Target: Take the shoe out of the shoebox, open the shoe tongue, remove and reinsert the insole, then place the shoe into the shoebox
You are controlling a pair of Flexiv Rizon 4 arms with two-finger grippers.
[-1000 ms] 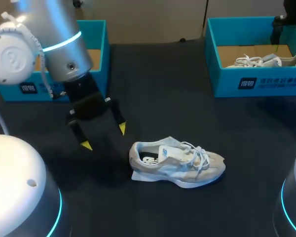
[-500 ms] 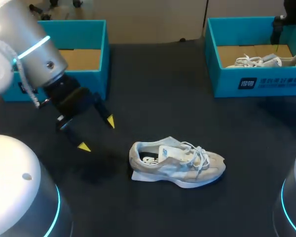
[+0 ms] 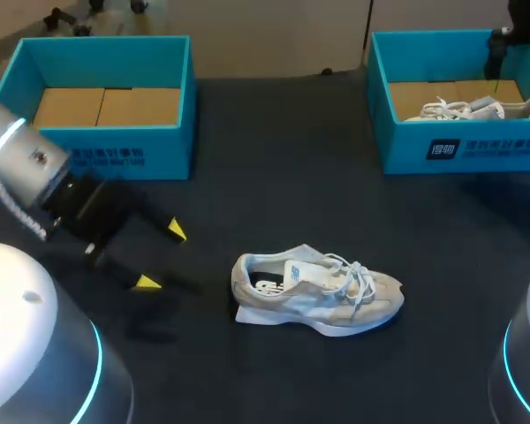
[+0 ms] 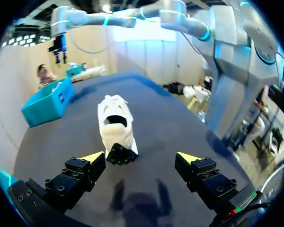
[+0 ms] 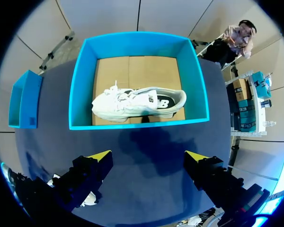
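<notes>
Back goes the left end effector point(image 3: 161, 257) to the frame's left edge, fingers spread, empty; the shoe point(image 3: 318, 294) lies lower centre on the counter point(image 3: 274, 159). Left wrist: shoe point(image 4: 116, 125) just ahead of the spread fingers. Right wrist: right end effector point(image 5: 149, 155) spread, a box point(image 5: 80, 85) ahead holding a second shoe point(image 5: 137, 104).

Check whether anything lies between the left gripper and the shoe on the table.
Nothing visible does. Only bare black tabletop lies between the open left gripper and the heel of the pale grey lace-up sneaker, which faces it.
</notes>
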